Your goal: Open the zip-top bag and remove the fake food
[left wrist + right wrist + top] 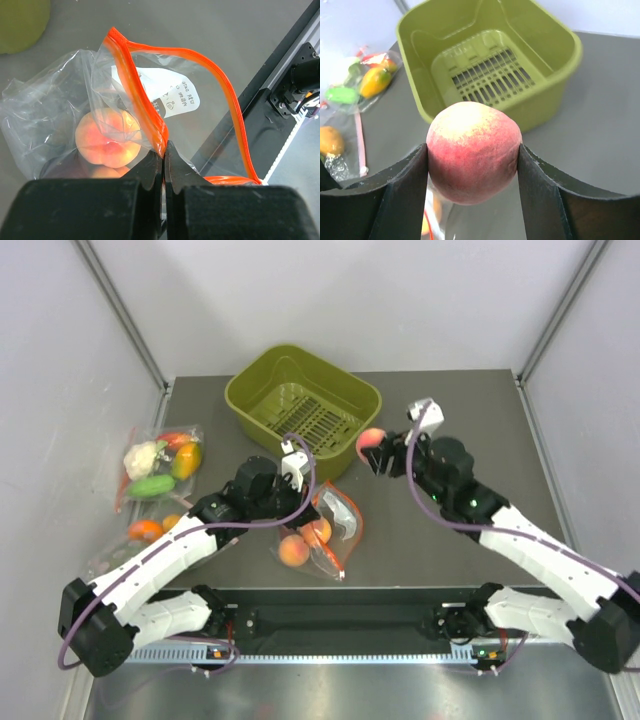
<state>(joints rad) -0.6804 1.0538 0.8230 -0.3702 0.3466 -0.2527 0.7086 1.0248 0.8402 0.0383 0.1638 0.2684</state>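
Observation:
The zip-top bag (pixel 335 525) lies at the table's near middle, its mouth open, its orange-red zip strip (pixel 145 107) gaping. My left gripper (pixel 296 472) is shut on one side of that strip; its closed tips (pixel 164 156) pinch the plastic in the left wrist view. Two peaches (pixel 295 550) remain inside the bag, one showing clearly through the plastic (pixel 107 137). My right gripper (pixel 376 452) is shut on a third peach (pixel 474 150), pink-red with a pale top, and holds it above the table beside the green basket (pixel 547 97).
The green slotted basket (pixel 250 390) stands at the back middle. Two other clear bags lie at the left: one with cauliflower and cucumber (pixel 160 465), one with orange pieces (pixel 148 530). The black rail (pixel 340 622) runs along the near edge.

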